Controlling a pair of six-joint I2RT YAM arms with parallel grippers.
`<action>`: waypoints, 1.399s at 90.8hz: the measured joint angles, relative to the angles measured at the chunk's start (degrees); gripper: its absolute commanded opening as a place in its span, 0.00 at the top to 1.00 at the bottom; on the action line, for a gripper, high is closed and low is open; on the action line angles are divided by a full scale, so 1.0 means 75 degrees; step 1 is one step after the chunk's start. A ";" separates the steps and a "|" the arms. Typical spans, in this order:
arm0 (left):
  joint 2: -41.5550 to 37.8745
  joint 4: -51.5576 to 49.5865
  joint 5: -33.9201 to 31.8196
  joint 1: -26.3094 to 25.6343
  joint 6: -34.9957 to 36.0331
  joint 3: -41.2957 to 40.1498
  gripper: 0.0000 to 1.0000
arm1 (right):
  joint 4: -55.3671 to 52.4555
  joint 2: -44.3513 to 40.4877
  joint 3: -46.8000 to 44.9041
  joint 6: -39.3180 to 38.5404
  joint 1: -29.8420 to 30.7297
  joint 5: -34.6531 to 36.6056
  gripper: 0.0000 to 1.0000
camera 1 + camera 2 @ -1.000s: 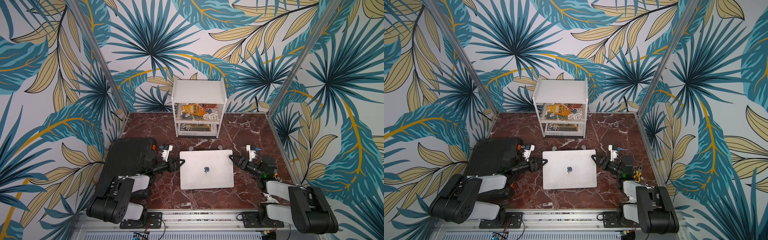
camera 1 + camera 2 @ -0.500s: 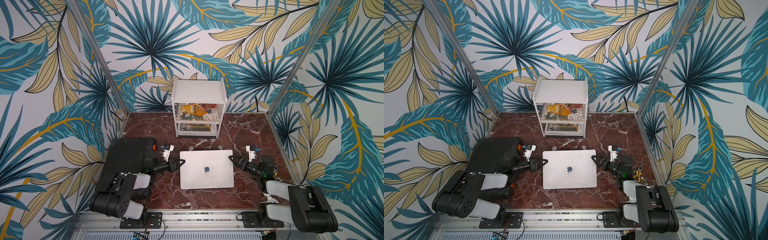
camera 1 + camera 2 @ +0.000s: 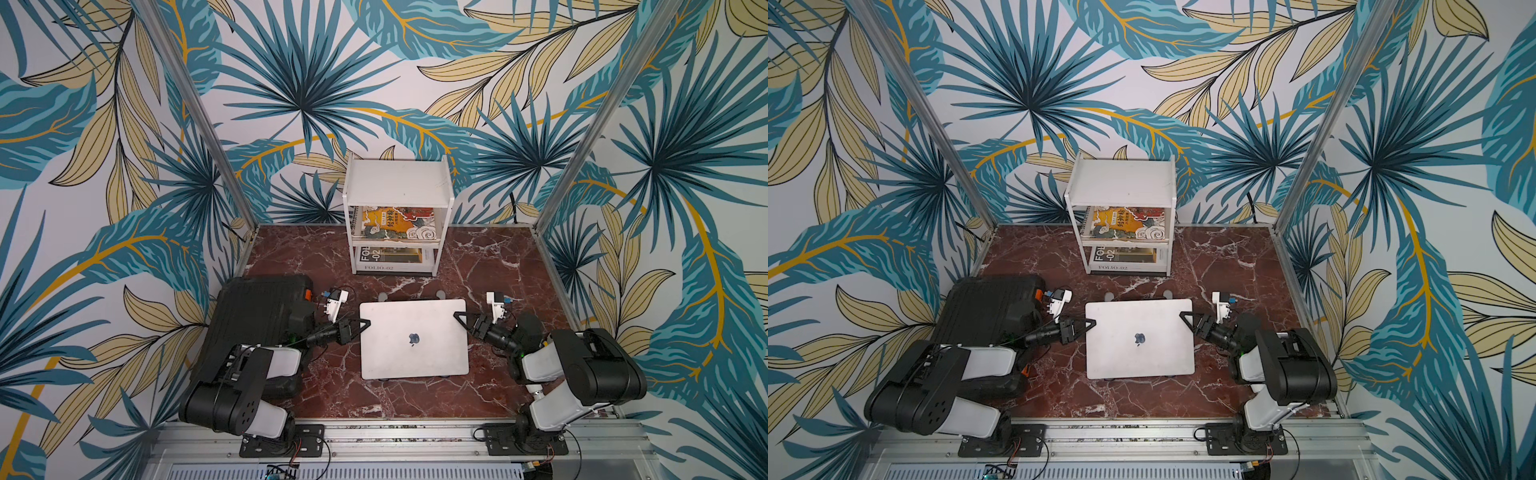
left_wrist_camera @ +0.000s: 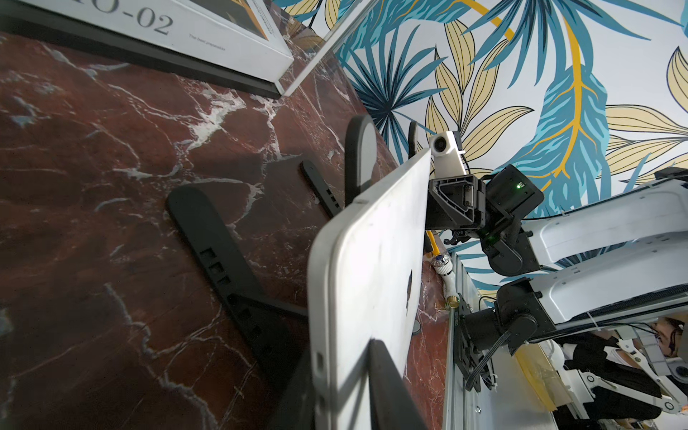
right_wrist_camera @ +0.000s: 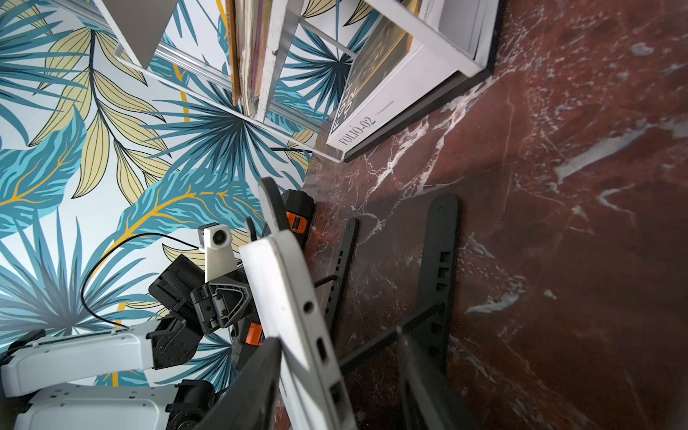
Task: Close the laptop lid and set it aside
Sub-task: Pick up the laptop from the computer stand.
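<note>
Laptop (image 3: 413,338) lies shut btwn the two pincers — laptop lid (image 3: 1140,332) down flat, logo facing up. It rests not straight on the worktop (image 3: 498,270) but on a dark folding stand (image 4: 223,260) whose legs run underneath. Two rounded tips of the stand poke out past the rear edge in both top views.

Left pincer (image 3: 365,323) is at the laptop's left edge nr the rear corner, pinching it. The wrist view shows one finger (image 4: 387,383) laid on the lid and the other (image 4: 294,394) up against the base. Right pincer (image 3: 457,316) is at the opposite edge nr the other rear corner, spread — one finger (image 5: 253,383) over the lid, its mate lower down w/ a clear gap to the base. So it's astride the edge, no squeeze.

Black ribbed case (image 3: 257,316) sits just behind and outboard of the left pincer, on the red marble. White shelf (image 3: 397,183) stands ahead of both pincers by the back wall, apart from the laptop, w/ books (image 3: 392,224) on its lower tiers.
</note>
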 measured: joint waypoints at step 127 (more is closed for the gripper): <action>-0.1139 -0.2748 -0.0076 0.0029 -0.0090 0.0632 0.82 | -0.3057 -0.3008 0.0125 -0.0303 0.0207 0.0344 1.00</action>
